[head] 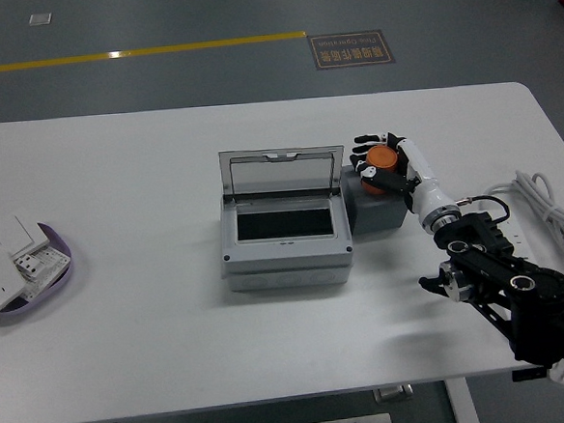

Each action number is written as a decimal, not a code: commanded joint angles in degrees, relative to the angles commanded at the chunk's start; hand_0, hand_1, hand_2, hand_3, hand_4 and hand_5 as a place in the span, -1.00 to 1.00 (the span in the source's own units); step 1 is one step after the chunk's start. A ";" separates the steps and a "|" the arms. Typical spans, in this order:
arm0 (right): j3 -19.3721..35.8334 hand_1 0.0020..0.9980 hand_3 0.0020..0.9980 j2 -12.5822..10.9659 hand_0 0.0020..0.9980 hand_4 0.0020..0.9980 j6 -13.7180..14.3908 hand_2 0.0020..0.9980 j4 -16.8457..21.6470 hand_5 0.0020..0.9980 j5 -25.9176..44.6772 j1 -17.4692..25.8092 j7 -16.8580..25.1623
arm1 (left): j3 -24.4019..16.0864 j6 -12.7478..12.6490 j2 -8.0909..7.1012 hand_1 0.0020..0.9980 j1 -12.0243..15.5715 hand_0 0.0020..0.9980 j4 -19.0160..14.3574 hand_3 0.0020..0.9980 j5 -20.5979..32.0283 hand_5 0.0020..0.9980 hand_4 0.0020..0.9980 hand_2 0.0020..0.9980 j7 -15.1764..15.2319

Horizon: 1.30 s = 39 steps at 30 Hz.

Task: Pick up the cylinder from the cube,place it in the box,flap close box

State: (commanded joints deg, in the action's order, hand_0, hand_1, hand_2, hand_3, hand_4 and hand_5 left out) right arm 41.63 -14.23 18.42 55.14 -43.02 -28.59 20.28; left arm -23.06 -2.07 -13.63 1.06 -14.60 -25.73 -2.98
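Note:
An orange cylinder stands on a dark grey cube just right of the box. The grey box sits mid-table with its clear lid standing open and its dark inside showing. My right hand reaches in from the lower right, and its fingers are curled around the cylinder on top of the cube. My left arm is out of view.
A purple tray with white switch plates sits at the table's left edge. A white cable lies coiled at the right edge. Grey floor with a yellow line lies beyond the table.

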 joint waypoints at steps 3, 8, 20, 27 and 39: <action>-0.02 0.12 -0.01 -0.01 0.23 -0.85 0.13 -0.03 0.03 -1.00 -0.06 0.02 -0.06 | -0.03 0.00 -0.02 0.26 -0.01 0.19 0.00 0.28 -0.04 -0.56 0.40 0.24 0.00; -0.02 0.01 -0.14 -0.04 0.01 -1.00 0.50 -0.12 0.28 -1.00 -0.42 0.07 -0.38 | -0.21 0.00 -0.05 0.26 -0.08 0.19 -0.01 0.28 -0.10 -0.56 0.40 0.24 0.03; 4.41 -0.20 -0.51 -0.30 -0.13 -1.00 4.10 -0.31 5.01 -1.00 -0.99 1.60 1.67 | -0.42 0.00 0.05 0.26 0.12 0.19 -0.01 0.28 -0.10 -0.57 0.40 0.24 0.05; 10.08 -0.25 -0.57 -2.41 -0.16 -1.00 8.35 -0.37 13.77 -1.00 -5.98 4.67 0.60 | -0.50 -0.02 0.23 0.26 0.27 0.19 0.01 0.28 0.00 -0.57 0.40 0.24 0.04; 3.29 -0.61 -0.63 -2.39 -0.80 -1.00 1.15 -0.54 32.72 -1.00 -29.52 3.55 -17.60 | -0.36 -0.08 0.29 0.26 0.28 0.19 0.11 0.28 0.05 -0.57 0.40 0.24 0.01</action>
State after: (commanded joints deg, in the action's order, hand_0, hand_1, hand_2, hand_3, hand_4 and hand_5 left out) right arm 44.92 -16.62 19.57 87.86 -72.54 -25.04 2.68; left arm -23.42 -2.15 -13.34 1.34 -14.49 -25.68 -2.98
